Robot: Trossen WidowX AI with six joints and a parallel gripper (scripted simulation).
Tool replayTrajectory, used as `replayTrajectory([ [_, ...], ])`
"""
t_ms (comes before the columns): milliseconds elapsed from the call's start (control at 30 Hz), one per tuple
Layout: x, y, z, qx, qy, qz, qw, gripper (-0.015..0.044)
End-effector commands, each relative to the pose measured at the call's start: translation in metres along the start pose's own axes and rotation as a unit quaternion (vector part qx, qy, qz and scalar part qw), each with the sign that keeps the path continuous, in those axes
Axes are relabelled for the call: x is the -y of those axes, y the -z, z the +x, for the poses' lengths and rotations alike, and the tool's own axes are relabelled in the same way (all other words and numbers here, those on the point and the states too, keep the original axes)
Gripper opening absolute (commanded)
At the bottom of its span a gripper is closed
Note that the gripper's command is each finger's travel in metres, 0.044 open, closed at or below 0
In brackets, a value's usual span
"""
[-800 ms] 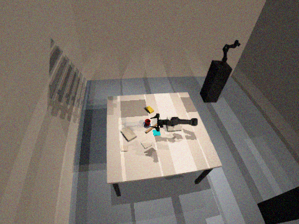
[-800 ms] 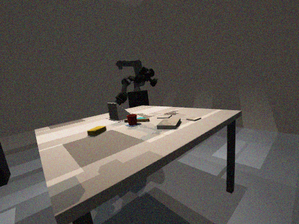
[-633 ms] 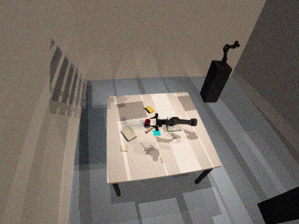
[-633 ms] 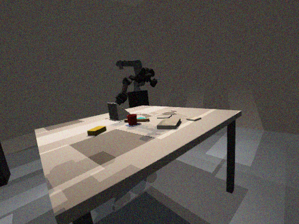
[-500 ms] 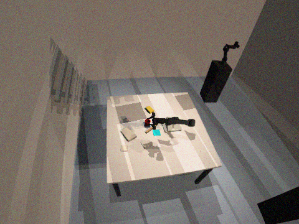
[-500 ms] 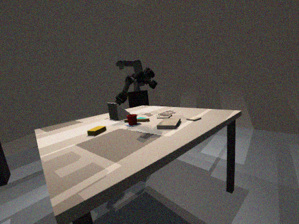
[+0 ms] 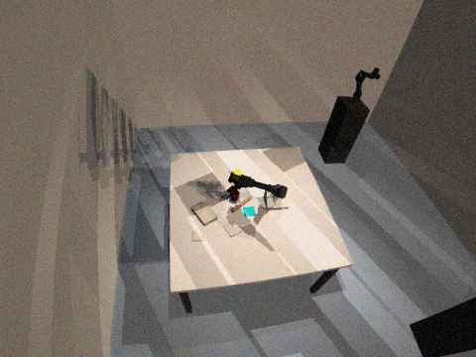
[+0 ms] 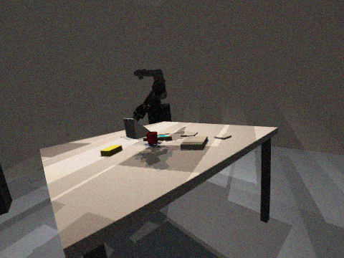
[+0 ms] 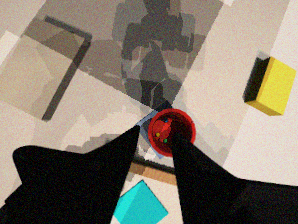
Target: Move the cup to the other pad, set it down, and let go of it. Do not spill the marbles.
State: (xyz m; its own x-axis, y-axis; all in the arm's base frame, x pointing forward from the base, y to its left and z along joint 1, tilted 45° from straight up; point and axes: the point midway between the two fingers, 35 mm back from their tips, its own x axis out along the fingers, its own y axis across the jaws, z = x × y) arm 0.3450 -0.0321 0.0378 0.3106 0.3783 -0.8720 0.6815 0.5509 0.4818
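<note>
The red cup (image 7: 235, 196) (image 8: 152, 137) (image 9: 192, 131) stands upright on a small blue pad (image 9: 145, 121). Small coloured marbles (image 9: 161, 134) show inside it in the wrist view. A flat cyan pad (image 7: 249, 211) (image 8: 163, 136) (image 9: 142, 202) lies bare a short way off, beyond a wooden bar. My gripper (image 9: 156, 133) is partly open and empty, above the cup. In the wrist view its right fingertip covers part of the cup's mouth and its left fingertip lies just outside the rim. The cup's near wall is partly hidden by the right finger.
The wooden bar (image 7: 241, 204) (image 9: 155, 173) lies between the cup and the cyan pad. A yellow block (image 7: 237, 173) (image 8: 112, 150) (image 9: 277, 87) and a flat tan box (image 7: 204, 213) (image 8: 193, 143) lie on opposite sides of the cup. A grey upright panel (image 8: 130, 128) stands behind.
</note>
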Motion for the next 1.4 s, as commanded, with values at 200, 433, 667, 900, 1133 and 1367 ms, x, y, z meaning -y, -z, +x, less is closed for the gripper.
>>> replayTrajectory([
  [200,0.057,0.024,0.041,-0.225,0.076,0.352,0.905,0.0148],
  [433,0.056,0.028,0.039,-0.228,0.078,0.357,0.902,0.0148],
  [667,0.056,0.031,0.044,-0.228,0.078,0.357,0.902,0.0148],
  [900,0.055,0.035,0.055,-0.227,0.078,0.357,0.902,0.0148],
  [1133,0.055,0.04,0.066,-0.227,0.078,0.357,0.902,0.0148],
  [1367,0.055,0.045,0.076,-0.228,0.077,0.357,0.902,0.0148],
])
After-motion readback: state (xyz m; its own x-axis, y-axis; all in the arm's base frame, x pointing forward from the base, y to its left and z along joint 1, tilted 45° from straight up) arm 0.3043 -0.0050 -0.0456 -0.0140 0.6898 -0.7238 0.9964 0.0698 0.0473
